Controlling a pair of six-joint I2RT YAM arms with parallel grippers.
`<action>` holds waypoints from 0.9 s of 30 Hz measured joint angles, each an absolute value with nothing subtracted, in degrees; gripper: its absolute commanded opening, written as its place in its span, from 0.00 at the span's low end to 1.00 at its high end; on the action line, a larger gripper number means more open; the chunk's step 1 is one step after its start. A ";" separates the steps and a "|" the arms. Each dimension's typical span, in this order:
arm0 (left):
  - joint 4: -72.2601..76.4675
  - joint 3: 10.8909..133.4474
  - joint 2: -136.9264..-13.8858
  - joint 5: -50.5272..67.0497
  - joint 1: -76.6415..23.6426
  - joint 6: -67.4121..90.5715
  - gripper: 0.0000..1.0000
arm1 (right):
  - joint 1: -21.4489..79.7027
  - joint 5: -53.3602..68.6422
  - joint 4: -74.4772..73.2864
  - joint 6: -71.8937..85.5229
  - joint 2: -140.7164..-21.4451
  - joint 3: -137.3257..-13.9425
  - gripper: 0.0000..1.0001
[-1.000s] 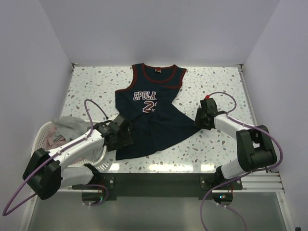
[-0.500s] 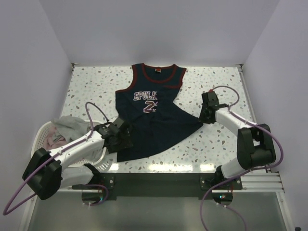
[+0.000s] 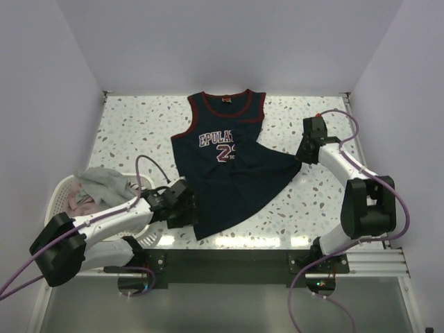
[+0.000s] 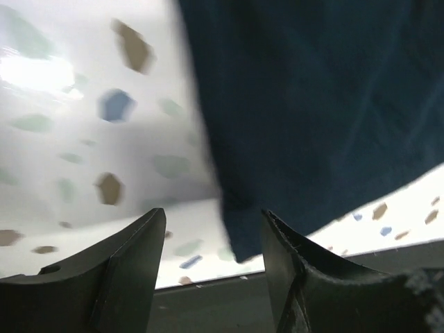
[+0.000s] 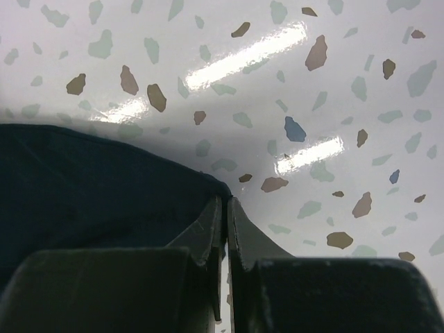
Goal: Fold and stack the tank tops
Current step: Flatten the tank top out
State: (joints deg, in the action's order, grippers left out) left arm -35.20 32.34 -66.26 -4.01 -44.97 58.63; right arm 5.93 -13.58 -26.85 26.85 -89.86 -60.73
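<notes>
On the speckled terrazzo table we see a navy sleeveless jersey with dark red trim and white lettering lying front up near the middle, slanted, its neck toward the far wall and its hem toward us. At the hem's right corner our right gripper has its fingers pressed together on the tip of the cloth, which runs out to a point there. Our left gripper sits low by the hem's left corner; from its wrist the fingers stand wide apart with the cloth edge just ahead of them, nothing gripped. A white slotted plastic basket on the left holds a crumpled grey top and a pale pinkish one.

We judge the step to be spreading this first jersey flat before any fold, so the task is barely begun. Next the left fingers need to slide onto that corner and close, so both corners can be drawn taut together
</notes>
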 measured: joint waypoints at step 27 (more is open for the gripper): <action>-38.89 37.39 -76.05 -10.02 -62.17 85.14 0.48 | 5.93 -9.74 -27.46 26.76 -85.38 -60.12 0.00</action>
